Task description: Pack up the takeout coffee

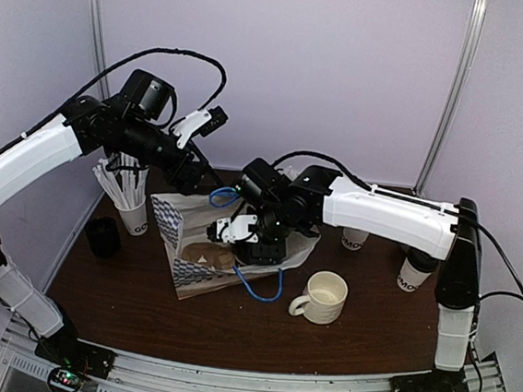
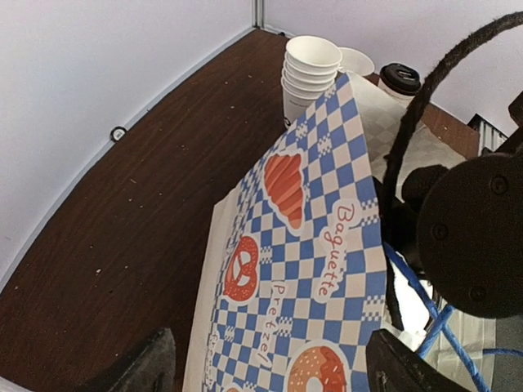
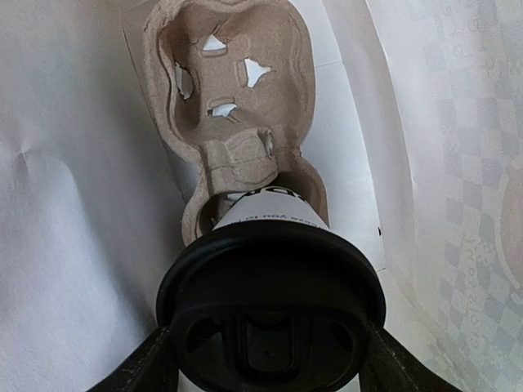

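The checkered paper bag (image 1: 190, 249) stands upright on the table, mouth up. My right gripper (image 1: 246, 239) is inside it, shut on a takeout coffee (image 3: 270, 237), a white cup with a black lid. The cup's base sits in the near well of a cardboard cup carrier (image 3: 229, 73). The far well is empty. The second lidded coffee (image 1: 415, 271) stands at the right; it also shows in the left wrist view (image 2: 399, 79). My left gripper (image 1: 194, 178) hovers at the bag's upper edge, its jaws wide apart over the printed panel (image 2: 310, 245).
A white ceramic mug (image 1: 324, 297) stands in front of the bag. A stack of lidless paper cups (image 1: 355, 237) is at the back right. A cup of stirrers (image 1: 131, 207) and a black object (image 1: 102, 234) are at the left. Blue cable (image 1: 262, 289) loops by the bag's mouth.
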Robot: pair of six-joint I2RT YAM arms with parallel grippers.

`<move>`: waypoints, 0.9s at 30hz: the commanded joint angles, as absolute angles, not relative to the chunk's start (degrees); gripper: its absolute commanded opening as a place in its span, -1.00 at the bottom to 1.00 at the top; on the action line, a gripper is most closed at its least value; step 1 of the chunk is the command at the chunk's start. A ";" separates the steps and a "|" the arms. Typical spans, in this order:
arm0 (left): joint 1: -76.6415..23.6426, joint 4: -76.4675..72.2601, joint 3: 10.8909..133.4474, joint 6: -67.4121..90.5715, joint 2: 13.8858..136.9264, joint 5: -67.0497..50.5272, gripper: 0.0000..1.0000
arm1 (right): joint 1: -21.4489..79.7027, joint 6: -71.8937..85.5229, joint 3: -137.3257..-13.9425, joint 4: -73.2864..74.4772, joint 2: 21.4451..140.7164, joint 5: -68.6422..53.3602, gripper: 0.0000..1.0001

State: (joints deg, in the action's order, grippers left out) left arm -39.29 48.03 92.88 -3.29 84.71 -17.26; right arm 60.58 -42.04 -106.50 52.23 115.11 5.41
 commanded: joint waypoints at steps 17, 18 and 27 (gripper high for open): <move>-36.21 47.84 89.38 -2.64 77.95 -13.54 0.70 | 60.03 -36.66 -126.73 81.82 126.69 -8.36 0.18; -36.21 47.89 89.51 -2.64 78.06 -13.60 0.70 | 60.03 -36.79 -127.36 82.91 126.78 -8.74 0.17; -36.21 49.06 91.58 -2.74 79.13 -13.87 0.70 | 59.79 -36.91 -127.83 85.19 126.79 -10.15 0.18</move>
